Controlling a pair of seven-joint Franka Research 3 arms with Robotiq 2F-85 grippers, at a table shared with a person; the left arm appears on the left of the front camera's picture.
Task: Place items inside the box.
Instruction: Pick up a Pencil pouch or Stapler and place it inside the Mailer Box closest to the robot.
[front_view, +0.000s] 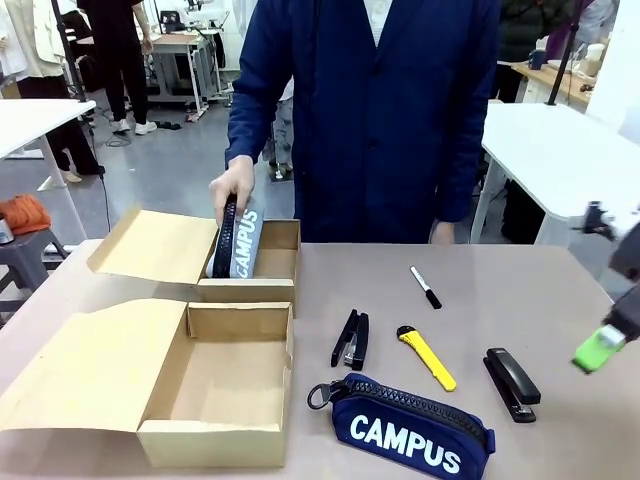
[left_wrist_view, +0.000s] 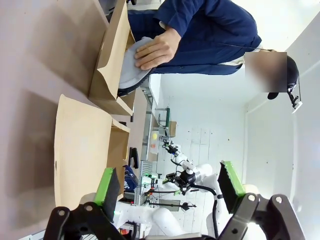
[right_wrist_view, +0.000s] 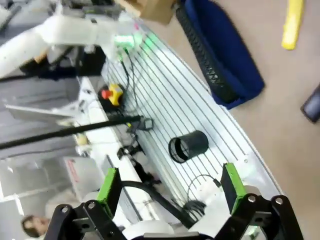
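On the table (front_view: 560, 300), two cardboard boxes stand open at the robot's left, flaps out (ready for loading). The near box (front_view: 215, 440) looks empty. A person's hand (front_view: 232, 185) holds a light grey lettered pouch (front_view: 243, 245) on edge in the far box (front_view: 250, 290), apparently seating it. The navy CAMPUS pouch (front_view: 410, 430), one black stapler (front_view: 351, 340), a second stapler (front_view: 512, 382) and the utility knife (front_view: 428, 357) lie loose right of the boxes. The left pincer (left_wrist_view: 169, 182) and right pincer (right_wrist_view: 170, 182) gape wide, holding nothing.

Under the person's hand (front_view: 232, 187) a light grey pouch (front_view: 243, 243) is showing white letters against the tan box (front_view: 250, 291). Away from the hand, a navy white-lettered pouch (front_view: 412, 432), one black stapler (front_view: 350, 340), a second black stapler (front_view: 512, 383) and a yellow-and-black knife (front_view: 428, 358) are lying.
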